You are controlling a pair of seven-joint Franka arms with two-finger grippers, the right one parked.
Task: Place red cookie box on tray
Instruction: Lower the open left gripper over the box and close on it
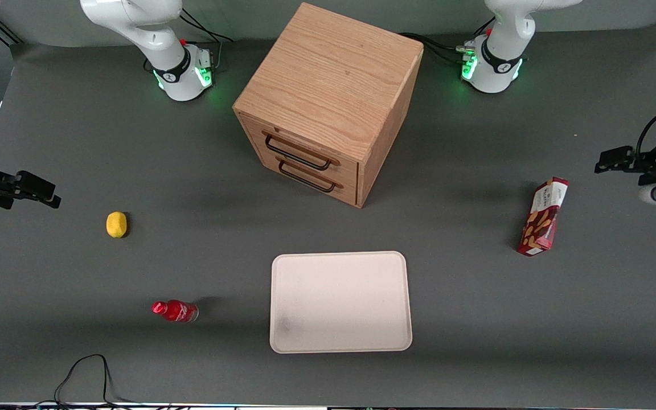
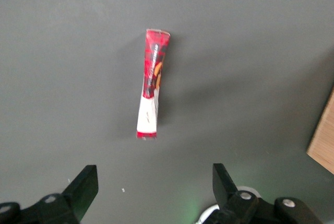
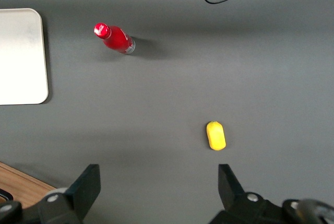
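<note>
Red cookie box (image 1: 544,216): on the table toward the working arm's end, well apart from the tray (image 1: 340,302).
Likely light, stiff but crushable cardboard; best taken across the narrow midsection. Gripper (image 2: 151,190) hovers near it, fingers spread, holding nothing.

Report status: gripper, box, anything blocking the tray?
Gripper open, empty, above the table, short of the box. Box on the table toward the working arm's end, apart from the tray. Nothing on the tray, nothing between them.
</note>
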